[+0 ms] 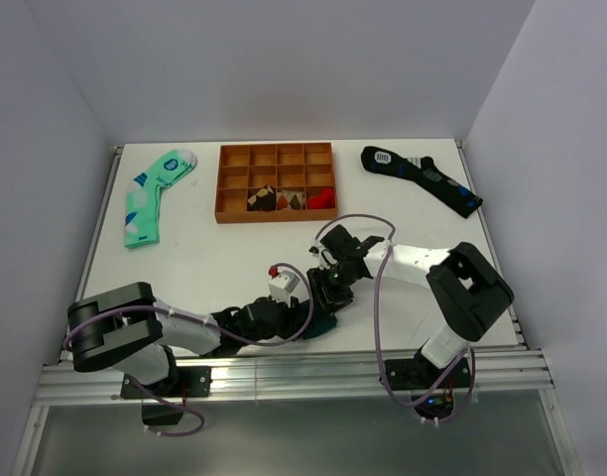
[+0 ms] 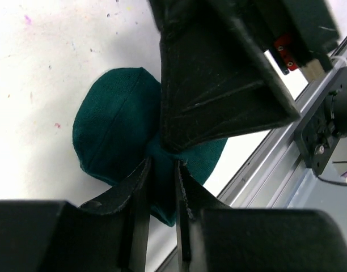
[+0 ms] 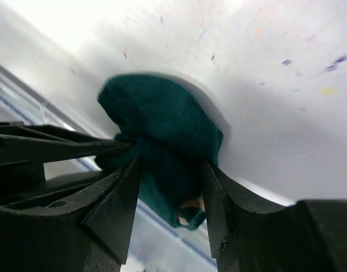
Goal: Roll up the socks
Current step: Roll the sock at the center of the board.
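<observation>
The dark teal socks [image 1: 324,320] are a bunched roll near the table's front edge, between both grippers. In the left wrist view the roll [image 2: 114,127] rests on the white table, and my left gripper [image 2: 162,167] is shut on its lower fold. The black right gripper [image 2: 219,85] presses in from above. In the right wrist view the socks [image 3: 162,122] sit between the fingers of my right gripper [image 3: 170,164], which is half open. A small brown and white patch [image 3: 189,208] shows at the bundle's lower end. The left gripper's fingers [image 3: 60,148] come in from the left.
A mint-green patterned sock [image 1: 150,193] lies at the back left. A black sock with grey-white patches [image 1: 423,178] lies at the back right. An orange compartment tray [image 1: 224,188] stands at the back middle. The metal front rail [image 1: 284,372] runs just below the grippers.
</observation>
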You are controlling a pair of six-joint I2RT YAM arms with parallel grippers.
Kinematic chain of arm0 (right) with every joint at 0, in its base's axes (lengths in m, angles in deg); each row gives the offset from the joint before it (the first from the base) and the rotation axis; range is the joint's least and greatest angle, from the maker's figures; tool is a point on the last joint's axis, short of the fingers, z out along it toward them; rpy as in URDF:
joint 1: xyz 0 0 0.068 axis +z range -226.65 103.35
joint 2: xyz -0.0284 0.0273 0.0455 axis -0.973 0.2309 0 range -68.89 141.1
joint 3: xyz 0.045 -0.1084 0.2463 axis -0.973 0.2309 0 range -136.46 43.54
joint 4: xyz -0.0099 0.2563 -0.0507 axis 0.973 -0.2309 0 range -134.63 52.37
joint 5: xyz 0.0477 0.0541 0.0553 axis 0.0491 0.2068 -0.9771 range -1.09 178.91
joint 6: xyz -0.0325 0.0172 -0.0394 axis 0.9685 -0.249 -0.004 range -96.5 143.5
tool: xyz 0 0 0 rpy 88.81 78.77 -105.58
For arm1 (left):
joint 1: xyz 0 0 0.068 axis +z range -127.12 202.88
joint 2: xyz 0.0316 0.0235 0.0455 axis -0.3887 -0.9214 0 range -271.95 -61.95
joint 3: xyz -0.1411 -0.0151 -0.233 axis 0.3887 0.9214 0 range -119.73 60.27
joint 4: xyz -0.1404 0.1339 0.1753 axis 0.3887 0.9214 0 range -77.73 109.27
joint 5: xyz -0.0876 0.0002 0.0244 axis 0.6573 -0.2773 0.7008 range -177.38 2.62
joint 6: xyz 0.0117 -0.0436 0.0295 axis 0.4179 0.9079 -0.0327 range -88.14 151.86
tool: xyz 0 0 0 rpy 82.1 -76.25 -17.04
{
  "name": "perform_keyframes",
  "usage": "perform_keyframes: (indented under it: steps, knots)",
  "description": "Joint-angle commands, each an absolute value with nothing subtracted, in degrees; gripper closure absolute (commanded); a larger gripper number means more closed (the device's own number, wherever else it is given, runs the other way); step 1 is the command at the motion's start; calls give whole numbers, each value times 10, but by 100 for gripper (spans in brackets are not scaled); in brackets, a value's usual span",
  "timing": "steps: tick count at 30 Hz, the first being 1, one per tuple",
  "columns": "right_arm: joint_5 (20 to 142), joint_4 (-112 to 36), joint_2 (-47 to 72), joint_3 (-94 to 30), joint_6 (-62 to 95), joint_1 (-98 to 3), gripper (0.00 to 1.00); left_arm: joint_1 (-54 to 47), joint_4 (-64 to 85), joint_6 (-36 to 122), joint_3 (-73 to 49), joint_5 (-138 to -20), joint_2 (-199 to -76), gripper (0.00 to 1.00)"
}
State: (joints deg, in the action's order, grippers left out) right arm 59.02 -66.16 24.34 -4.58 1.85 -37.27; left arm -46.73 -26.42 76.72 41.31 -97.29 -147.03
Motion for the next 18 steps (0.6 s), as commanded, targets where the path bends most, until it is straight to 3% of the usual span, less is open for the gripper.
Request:
perform_keyframes:
  steps: [1,18]
  knots:
    - [648,-600,193,-30,8,-371,45,-452,-167,765,418,-941,-1512,100]
    - [747,-444,-39,80,-44,-403,43,-372,-84,785,387,-840,-1550,100]
